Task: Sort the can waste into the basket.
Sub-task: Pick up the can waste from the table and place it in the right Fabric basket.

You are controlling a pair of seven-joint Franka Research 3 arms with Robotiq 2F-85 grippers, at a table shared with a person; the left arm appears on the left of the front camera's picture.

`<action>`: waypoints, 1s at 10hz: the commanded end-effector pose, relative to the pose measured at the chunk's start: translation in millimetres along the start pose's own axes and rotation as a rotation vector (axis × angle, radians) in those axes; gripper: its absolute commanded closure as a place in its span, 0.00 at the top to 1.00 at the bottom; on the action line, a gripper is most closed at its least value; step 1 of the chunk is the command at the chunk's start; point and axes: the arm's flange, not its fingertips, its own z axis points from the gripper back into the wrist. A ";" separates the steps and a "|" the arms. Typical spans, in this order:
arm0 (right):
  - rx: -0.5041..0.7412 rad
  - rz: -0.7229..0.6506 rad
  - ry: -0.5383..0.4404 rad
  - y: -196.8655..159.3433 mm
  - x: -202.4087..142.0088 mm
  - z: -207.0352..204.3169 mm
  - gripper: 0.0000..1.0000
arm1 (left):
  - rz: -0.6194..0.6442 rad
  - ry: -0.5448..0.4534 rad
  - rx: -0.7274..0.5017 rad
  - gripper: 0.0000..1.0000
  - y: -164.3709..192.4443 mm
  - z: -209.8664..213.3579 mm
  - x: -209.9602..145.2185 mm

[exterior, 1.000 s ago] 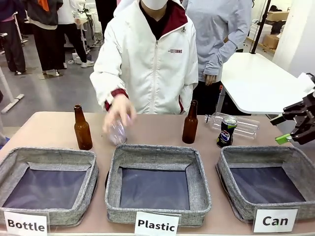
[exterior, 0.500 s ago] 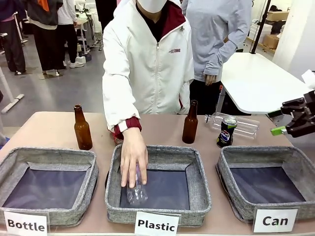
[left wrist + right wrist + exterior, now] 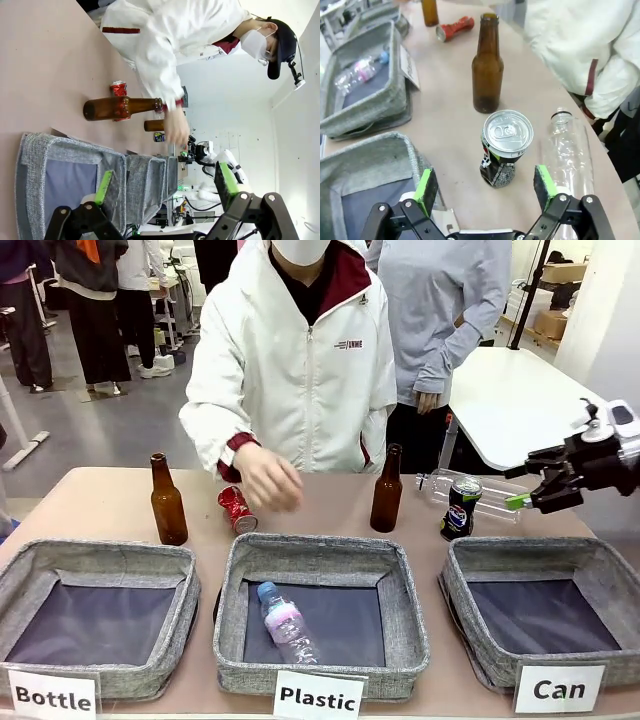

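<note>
My right gripper (image 3: 524,480) is wide open and empty, in the air just beside the upright black can (image 3: 460,508). That can stands on the table past the far wall of the Can basket (image 3: 520,550). The crushed red can (image 3: 237,509) lies beyond the Plastic basket (image 3: 320,545), near the person's hand (image 3: 268,480). My left gripper (image 3: 166,182) is also wide open and empty.

Front: person's hand (image 3: 268,480) motion-blurred; clear bottle (image 3: 495,495) partly behind black can (image 3: 461,507); Can basket (image 3: 540,546) cut by right edge. L wrist: red can (image 3: 119,89) partly behind brown bottle (image 3: 120,108); black can tiny, print unreadable.
</note>
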 end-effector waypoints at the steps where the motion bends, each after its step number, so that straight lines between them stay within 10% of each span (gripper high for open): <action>1: 0.014 0.049 -0.010 -13.6 -9.1 -7.6 1.00 | -0.020 0.004 -0.011 1.00 -0.2 1.5 -0.6; 10: 0.020 0.021 -0.064 -31.5 -23.6 -66.7 1.00 | -0.020 0.004 -0.011 1.00 -0.2 1.5 -0.6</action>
